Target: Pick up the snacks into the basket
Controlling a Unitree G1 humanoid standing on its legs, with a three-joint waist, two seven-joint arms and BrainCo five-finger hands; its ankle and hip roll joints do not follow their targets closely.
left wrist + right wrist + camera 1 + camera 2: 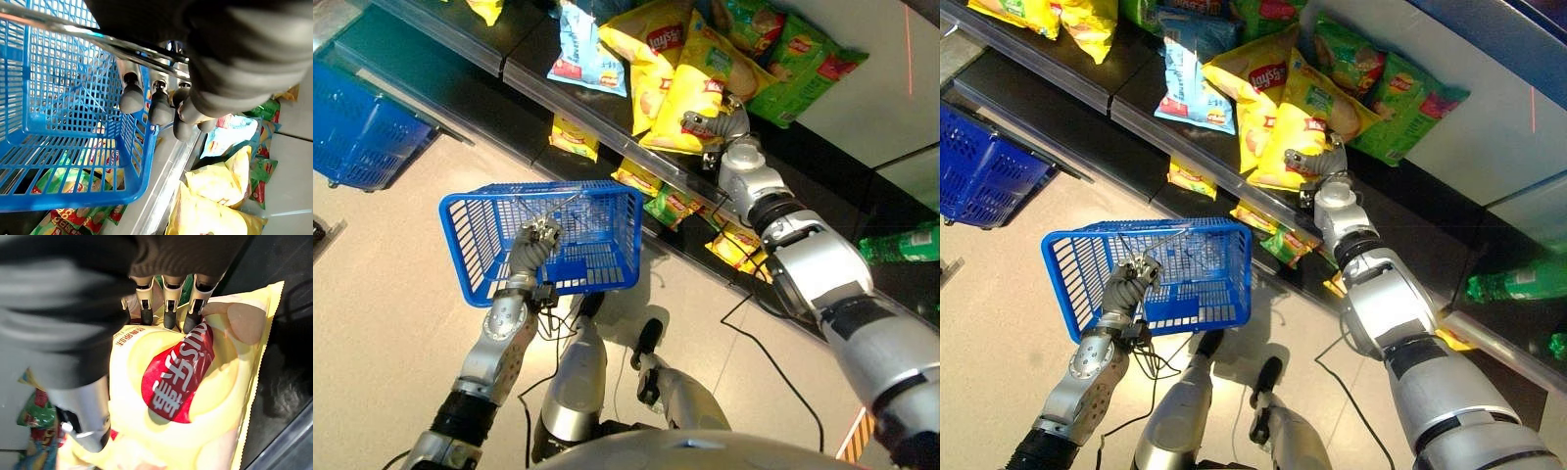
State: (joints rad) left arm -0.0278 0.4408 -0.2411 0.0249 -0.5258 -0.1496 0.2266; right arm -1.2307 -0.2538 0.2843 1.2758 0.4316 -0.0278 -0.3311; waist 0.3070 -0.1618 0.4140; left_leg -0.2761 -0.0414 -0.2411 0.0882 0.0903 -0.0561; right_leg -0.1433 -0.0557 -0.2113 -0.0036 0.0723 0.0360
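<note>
My left hand [536, 245] holds a blue plastic basket [470, 245] in the air in front of the shelves. Its fingers [159, 105] are curled round the basket's thin metal handle [73, 27], and the basket [58, 147] looks empty. My right hand [715, 122] reaches up to the upper shelf and lies on a yellow chip bag [690, 83] with a red label. In the right wrist view the fingers [168, 308] hook over the yellow bag [161, 396] and the thumb [80, 416] sits at its side, but the hand does not clasp it yet.
More bags lie on the same shelf: a light blue one [585, 49], another yellow one [646, 54] and green ones [808, 64]. Small bags [573, 137] lie on the lower shelf. A second blue basket [362, 132] stands on the floor at the left.
</note>
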